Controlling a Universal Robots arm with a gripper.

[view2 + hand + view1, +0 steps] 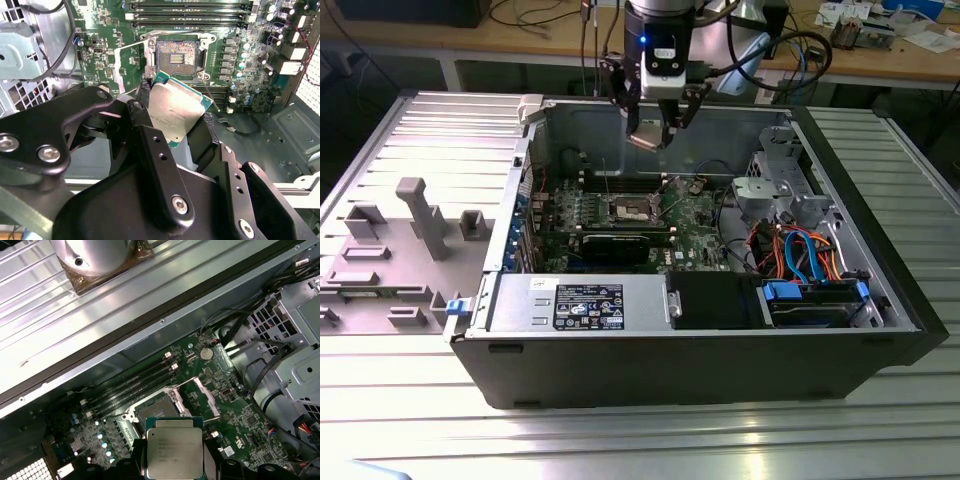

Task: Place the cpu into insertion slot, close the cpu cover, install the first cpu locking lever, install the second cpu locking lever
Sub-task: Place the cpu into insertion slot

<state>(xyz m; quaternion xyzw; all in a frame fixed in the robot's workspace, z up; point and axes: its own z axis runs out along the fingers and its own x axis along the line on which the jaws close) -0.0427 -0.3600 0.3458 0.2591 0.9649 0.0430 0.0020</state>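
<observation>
My gripper (pixel 651 122) hangs over the open computer case, shut on the cpu (pixel 647 134). The cpu (pixel 177 112) is a small square chip with a silver-grey top and a green edge, pinched between two black fingers (pixel 146 122) and tilted. It hovers above the insertion slot (pixel 176 57), apart from it, and the slot's contact field lies bare. In the first wrist view the cpu (pixel 174 452) sits just in front of the slot (pixel 157 412). The cpu cover (pixel 206 396), a thin metal frame, stands swung open beside the slot (pixel 632 208).
Memory slots (pixel 187 15) run along one side of the socket. A labelled power supply (pixel 588 305) lines the case front. A drive cage (pixel 775 190) and coloured cables (pixel 800 250) fill the exterior view's right. Grey fixtures (pixel 420 215) stand on the table at its left.
</observation>
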